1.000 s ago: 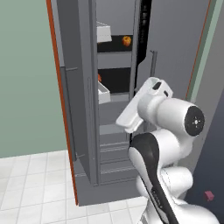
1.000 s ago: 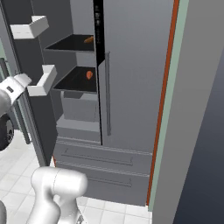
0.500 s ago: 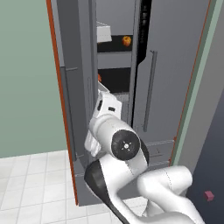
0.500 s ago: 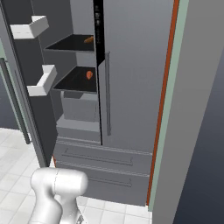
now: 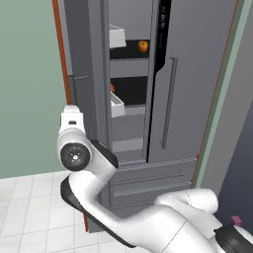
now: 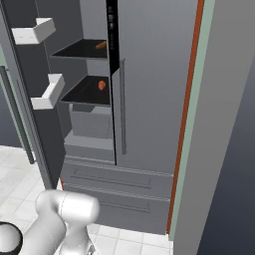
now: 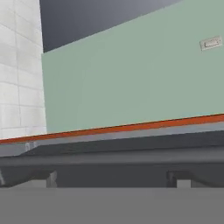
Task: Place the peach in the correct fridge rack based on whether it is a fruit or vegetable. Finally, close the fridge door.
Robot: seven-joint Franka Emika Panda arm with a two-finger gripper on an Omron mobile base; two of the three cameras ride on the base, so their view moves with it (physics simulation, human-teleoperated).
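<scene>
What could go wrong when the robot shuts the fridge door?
The open gripper lies along the edge of the fridge door, so a push might slip off. The arm curls close beside that door and may get bumped. A hard slam could roll the peach.

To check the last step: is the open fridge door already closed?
No, in the right base view the fridge door stands swung out, leaving the black fridge rack exposed.

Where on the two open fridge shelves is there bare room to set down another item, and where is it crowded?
The upper shelf is bare across its left and front; one orange item sits back right, and a round fruit further right, behind the shut door. The lower shelf is free left of the peach. The open door's white bins crowd the left approach.
</scene>
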